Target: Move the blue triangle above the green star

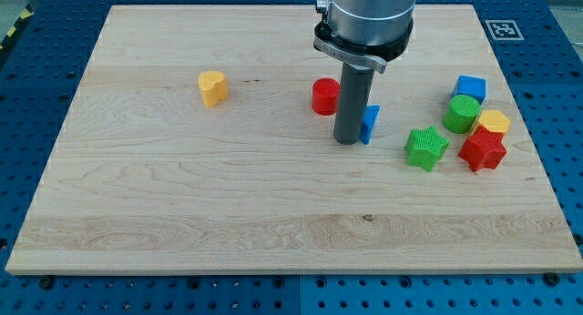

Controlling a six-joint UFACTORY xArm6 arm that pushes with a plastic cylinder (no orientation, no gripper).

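The blue triangle (370,123) lies near the board's middle, partly hidden behind my rod. My tip (347,141) rests on the board against the triangle's left side. The green star (426,147) lies to the right of the triangle and slightly lower, a short gap away. The triangle is left of the star, not above it.
A red cylinder (325,96) sits just left of my rod. A yellow heart (212,87) lies far left. At the right sit a blue cube (470,87), a green cylinder (463,113), a yellow block (493,123) and a red star (483,151). The wooden board (182,206) ends near them.
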